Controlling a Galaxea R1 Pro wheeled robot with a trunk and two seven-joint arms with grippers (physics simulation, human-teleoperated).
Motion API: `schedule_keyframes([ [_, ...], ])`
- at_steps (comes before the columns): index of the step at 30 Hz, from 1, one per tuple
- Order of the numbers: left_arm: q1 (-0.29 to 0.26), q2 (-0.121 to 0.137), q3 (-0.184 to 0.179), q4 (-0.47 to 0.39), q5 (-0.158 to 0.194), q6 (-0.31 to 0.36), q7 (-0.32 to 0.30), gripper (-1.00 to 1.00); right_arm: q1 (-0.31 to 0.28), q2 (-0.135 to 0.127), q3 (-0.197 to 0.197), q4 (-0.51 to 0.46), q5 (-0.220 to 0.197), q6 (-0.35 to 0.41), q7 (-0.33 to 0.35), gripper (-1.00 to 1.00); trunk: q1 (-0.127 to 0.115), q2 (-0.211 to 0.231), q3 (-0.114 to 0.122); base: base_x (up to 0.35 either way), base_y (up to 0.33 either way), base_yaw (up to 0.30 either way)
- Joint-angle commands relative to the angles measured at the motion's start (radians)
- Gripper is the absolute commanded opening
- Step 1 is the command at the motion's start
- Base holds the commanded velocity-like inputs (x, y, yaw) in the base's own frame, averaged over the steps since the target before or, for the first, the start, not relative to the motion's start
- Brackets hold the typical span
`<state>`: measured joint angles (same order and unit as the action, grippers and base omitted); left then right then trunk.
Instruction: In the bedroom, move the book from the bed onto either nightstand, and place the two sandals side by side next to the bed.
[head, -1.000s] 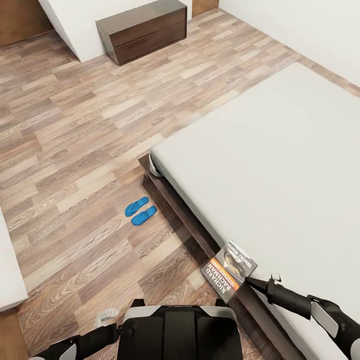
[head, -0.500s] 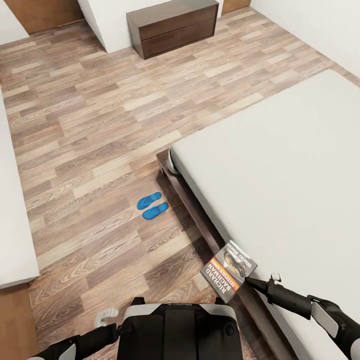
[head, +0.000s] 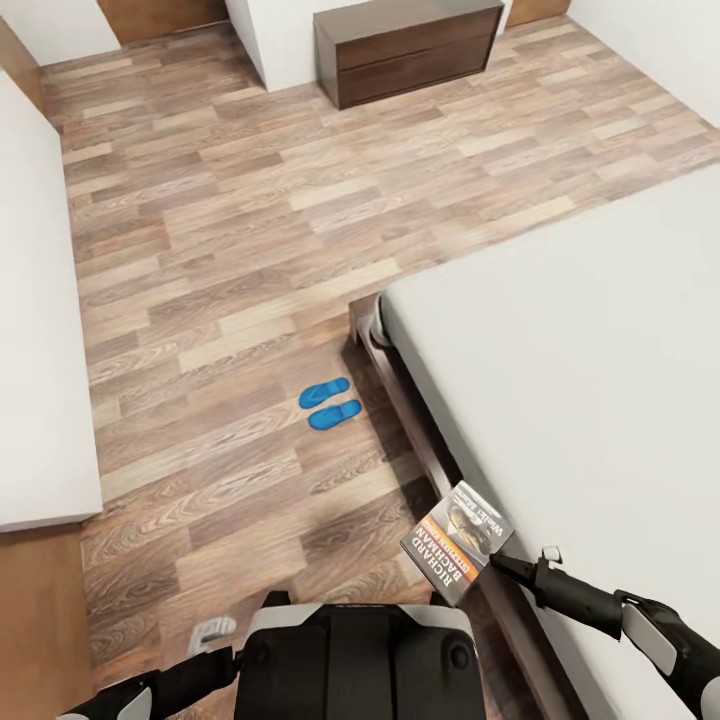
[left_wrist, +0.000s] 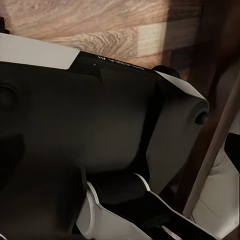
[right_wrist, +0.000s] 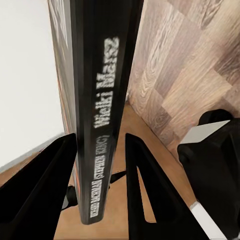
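Beside the bed: the robot stands at the long edge of the bed (head: 600, 350), near its foot corner, over a wood-plank floor (head: 200, 250).
Book: the book (head: 458, 541) is off the mattress and in the air, its cover facing up toward the head camera, hanging over the dark bed frame at the mattress edge.
Right gripper: the right gripper (head: 497, 562) pinches the book by its spine edge; in the right wrist view the two fingers (right_wrist: 37, 187) sit on either side of the spine (right_wrist: 102, 100), pressed onto it.
Left gripper: the left gripper (head: 212, 632) is low beside the robot's base; its jaws are too small and blurred to tell whether they are spread or together.
Sandals: the two blue sandals (head: 330, 404) lie on the floor side by side, just beside the bed's foot corner, so that half of the task looks done.
Nightstand: a dark low cabinet (head: 410, 48) stands against the far wall, well apart from the robot.
Key relation: the cabinet lies far ahead of the held book and slightly to its left, across open floor; its long side runs along the wall.
Next move, as a judgement: the base must carry the book there; the right arm should set it down.
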<state>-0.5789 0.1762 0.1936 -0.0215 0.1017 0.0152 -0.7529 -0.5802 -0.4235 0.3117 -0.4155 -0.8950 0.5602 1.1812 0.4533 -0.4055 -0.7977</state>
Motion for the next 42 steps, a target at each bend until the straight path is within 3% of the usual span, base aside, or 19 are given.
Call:
schedule_keyframes([
  [1, -0.001, 0.0, -0.005, 0.002, 0.01, 0.002, -0.004, 1.0, 0.0, -0.001, 0.006, 0.0, -0.01, 0.008, 0.001, -1.0, 0.001, -0.002, -0.002, 0.0, 0.0, 0.262],
  [42, -0.001, -0.003, -0.008, 0.002, 0.01, -0.001, 0.001, 1.0, -0.001, -0.001, 0.006, -0.002, -0.01, 0.008, 0.002, -1.0, 0.001, -0.002, -0.032, 0.0, 0.0, 0.262],
])
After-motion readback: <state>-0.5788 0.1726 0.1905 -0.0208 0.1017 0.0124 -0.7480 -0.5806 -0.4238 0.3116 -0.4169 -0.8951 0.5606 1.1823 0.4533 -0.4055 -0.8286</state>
